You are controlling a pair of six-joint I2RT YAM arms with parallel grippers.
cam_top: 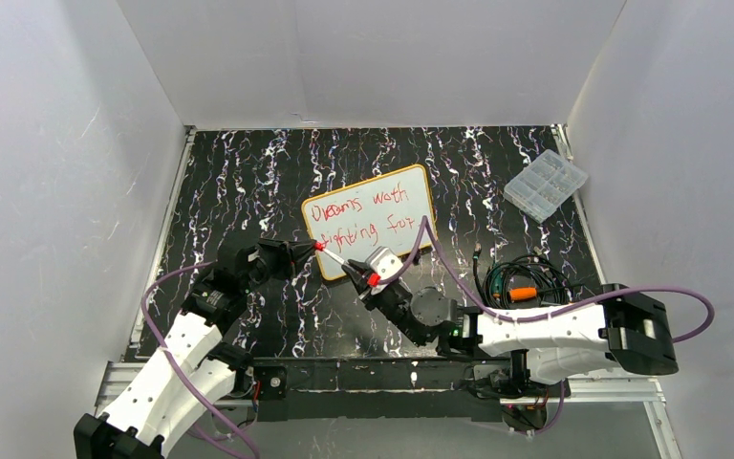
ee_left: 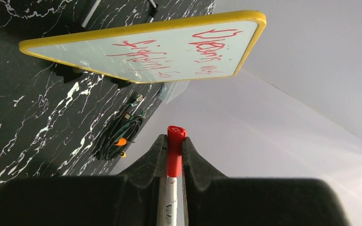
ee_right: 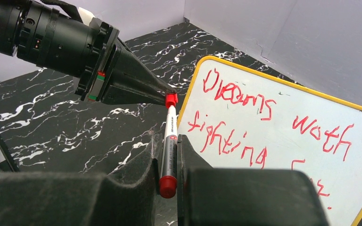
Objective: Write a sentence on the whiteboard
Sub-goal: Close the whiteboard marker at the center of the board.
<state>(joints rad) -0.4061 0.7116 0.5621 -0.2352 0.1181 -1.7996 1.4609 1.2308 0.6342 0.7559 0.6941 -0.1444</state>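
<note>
Whiteboard (cam_top: 420,212): it lies about in the middle of the black marbled table (cam_top: 248,182), a little turned, with its right end farther away than its left end. It has a yellow frame and rounded corners.
Sentence (cam_top: 363,218): red handwriting in two lines, reading about "Dreams worth" and "fighting for". It fills most of the board.
Marker (cam_top: 344,262): white barrel with a red piece at each end. It is held between the two grippers and slants from left and far to right and near.
Left gripper (cam_top: 313,246): its fingers are pressed together on the red far end of the marker.
Right gripper (ee_right: 168,141): its fingers are clamped on the barrel, just beside the near red end.
Board relative to marker: in the top view the marker crosses the near left corner of the board. From the right wrist it runs along the left edge of the frame. It does not touch the board.
Other things: a clear compartment box (cam_top: 546,184) sits at the far right, and a bundle of cables (cam_top: 521,282) lies to the near right of the board.
</note>
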